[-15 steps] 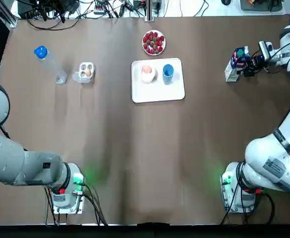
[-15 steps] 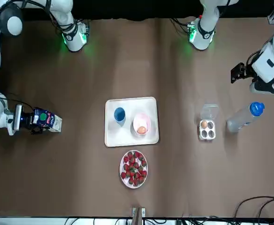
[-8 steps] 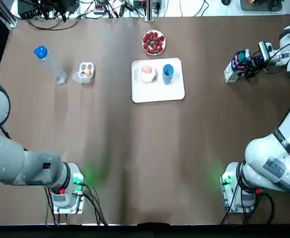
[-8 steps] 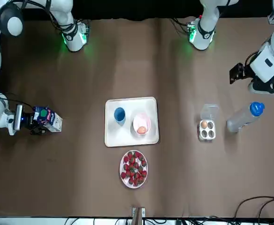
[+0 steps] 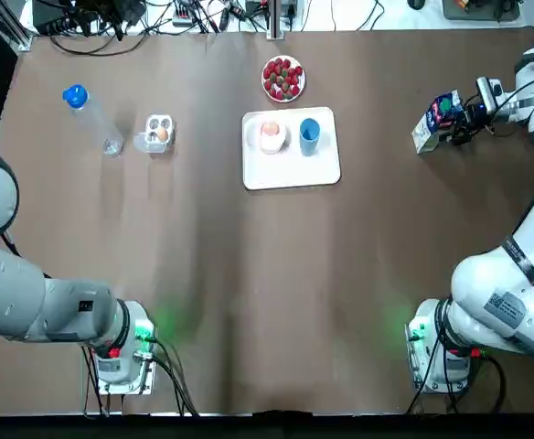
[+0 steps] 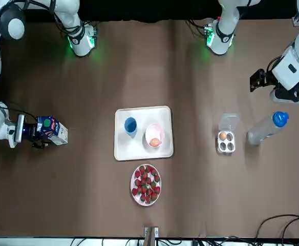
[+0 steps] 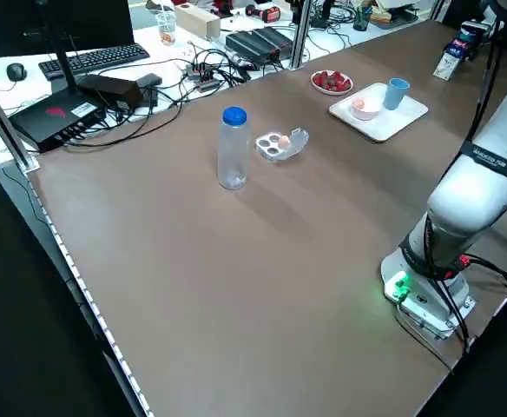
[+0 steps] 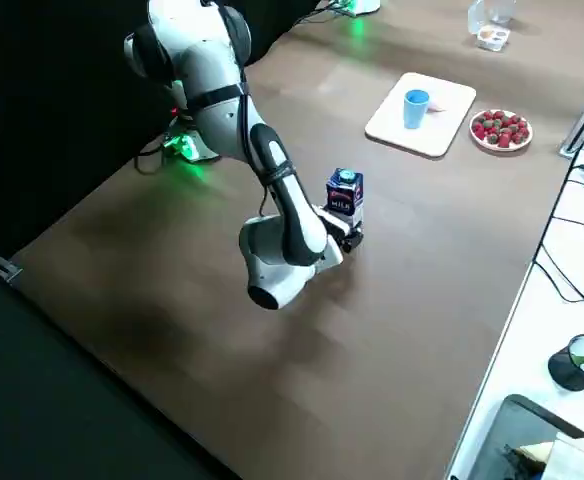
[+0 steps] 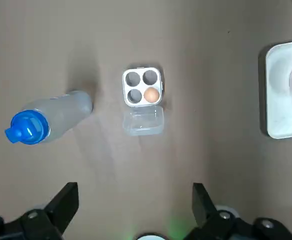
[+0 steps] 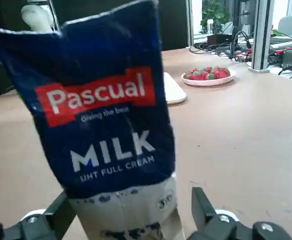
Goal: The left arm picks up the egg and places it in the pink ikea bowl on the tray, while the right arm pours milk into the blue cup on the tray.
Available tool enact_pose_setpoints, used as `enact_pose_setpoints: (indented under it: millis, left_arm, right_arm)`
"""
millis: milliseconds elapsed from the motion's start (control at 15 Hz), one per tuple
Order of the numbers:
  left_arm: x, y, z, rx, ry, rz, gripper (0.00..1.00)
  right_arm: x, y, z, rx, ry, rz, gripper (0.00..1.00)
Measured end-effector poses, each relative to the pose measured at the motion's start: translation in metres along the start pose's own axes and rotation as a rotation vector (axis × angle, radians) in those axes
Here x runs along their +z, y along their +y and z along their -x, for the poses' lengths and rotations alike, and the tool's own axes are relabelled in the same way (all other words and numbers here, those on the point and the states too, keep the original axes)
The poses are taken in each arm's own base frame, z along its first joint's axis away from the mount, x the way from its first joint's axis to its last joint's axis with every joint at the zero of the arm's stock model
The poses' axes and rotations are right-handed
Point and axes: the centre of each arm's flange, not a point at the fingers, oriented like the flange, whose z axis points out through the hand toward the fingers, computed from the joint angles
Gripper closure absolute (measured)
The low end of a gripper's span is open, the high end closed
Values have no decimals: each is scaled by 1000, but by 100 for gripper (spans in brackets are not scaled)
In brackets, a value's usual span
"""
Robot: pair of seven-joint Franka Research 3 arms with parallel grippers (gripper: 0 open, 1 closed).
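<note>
- We read the clock on the top view, with 12 on the side away from the arms' bases.
- The right tool [image 10: 128,200] is low at the desk's [image 5: 249,274] 2 o'clock corner. Its fingers [image 10: 65,206] are spread wide on either side of the milk carton's [image 5: 434,117] base, and we see no squeeze on it.
- The carton stands upright on the desk, well apart from the tray [image 5: 294,172], at the tray's 3 o'clock.
- The left tool [image 9: 134,190] hangs high above the desk near the 9 o'clock edge. Its fingers are wide apart and hold nothing.
- Under the left tool, toward 12 o'clock, are the bottle [image 5: 93,121] and the egg box [image 5: 155,133].
- The egg box lies with its lid open and has a spare egg [image 5: 162,134] in one cell.
- The bottle, with a blue cap, stands just beside the box at its 9 o'clock.
- The white tray sits at 12 o'clock from the desk's middle.
- The egg [image 5: 271,129] lies inside the pink bowl [image 5: 273,145] on the tray.
- The blue cup [image 5: 309,132] stands upright just beside the bowl at its 3 o'clock. We cannot tell what is inside it.
- A plate of strawberries [image 5: 283,78] sits near the tray at its 12 o'clock.
</note>
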Motion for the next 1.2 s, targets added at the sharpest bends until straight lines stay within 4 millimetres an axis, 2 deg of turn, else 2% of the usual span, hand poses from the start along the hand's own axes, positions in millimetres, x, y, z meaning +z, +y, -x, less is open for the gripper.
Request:
enact_pose_setpoints:
  millis: [600,800,1000,1200]
  left_arm:
    - [0,2,0,3,0,0,0]
    - [0,2,0,3,0,0,0]
    - [0,2,0,4,0,0,0]
    - [0,3,0,6,-1,0,0]
  right_arm:
    - [-54,-20,23,31,-38,123,0]
    - [-61,-16,25,27,-79,152,0]
    - [-64,-10,18,58,-111,153,0]
    - [-63,1,-1,128,-155,122,0]
